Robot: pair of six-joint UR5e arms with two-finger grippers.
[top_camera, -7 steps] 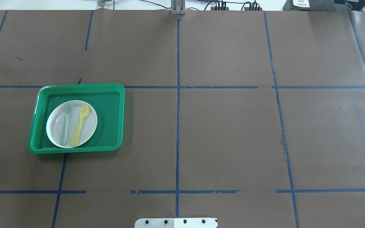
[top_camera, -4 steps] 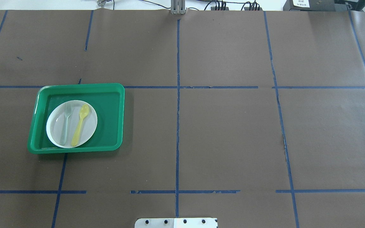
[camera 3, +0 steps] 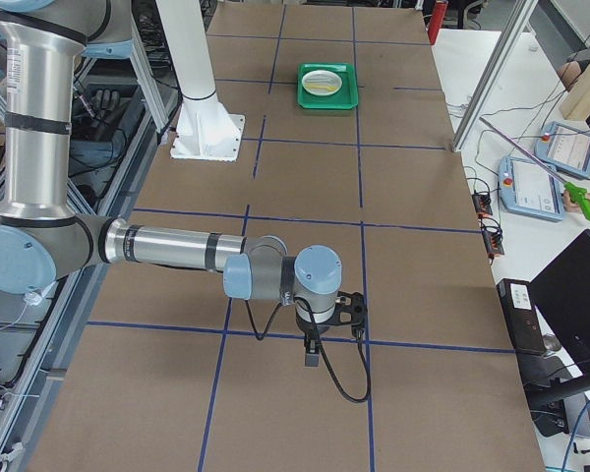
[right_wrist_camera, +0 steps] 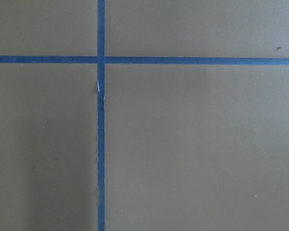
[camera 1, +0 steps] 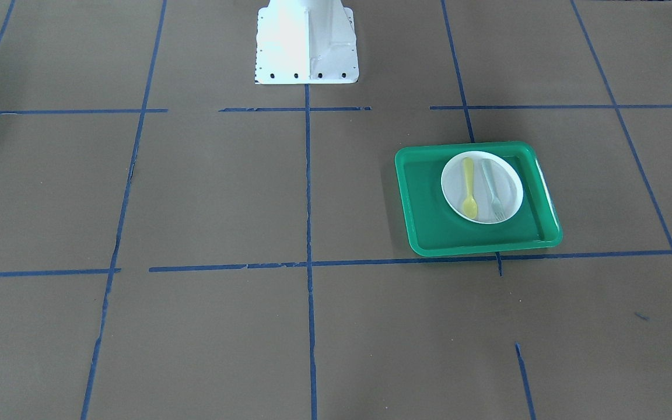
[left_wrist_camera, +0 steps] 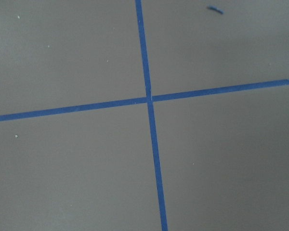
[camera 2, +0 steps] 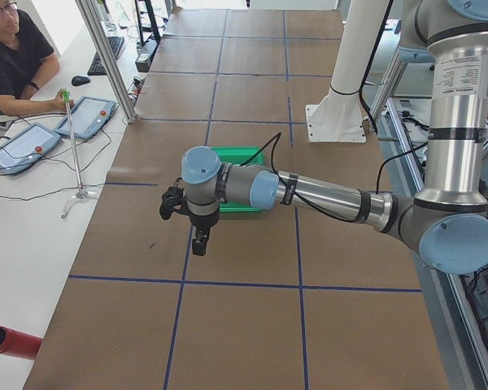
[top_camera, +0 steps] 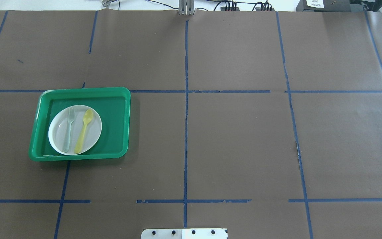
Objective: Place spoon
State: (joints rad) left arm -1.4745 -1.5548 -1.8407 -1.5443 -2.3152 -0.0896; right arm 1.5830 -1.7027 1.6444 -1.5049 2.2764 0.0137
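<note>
The yellow spoon (top_camera: 84,131) lies on a white plate (top_camera: 95,127) inside a green tray (top_camera: 118,126), bowl toward the far side. It also shows in the front-facing view (camera 1: 468,186), next to a pale grey-green fork (camera 1: 492,189). Neither gripper shows in the overhead or front-facing views. My left gripper (camera 2: 170,205) shows only in the exterior left view, above bare table in front of the tray; I cannot tell if it is open. My right gripper (camera 3: 311,337) shows only in the exterior right view, far from the tray (camera 3: 326,87); I cannot tell its state. Both wrist views show only table.
Brown paper with blue tape lines covers the table (top_camera: 237,142). A white post (camera 1: 307,41) stands at the near edge. An operator (camera 2: 12,57) with tablets sits at the side bench, and a thin stand (camera 2: 75,138) is by the table edge.
</note>
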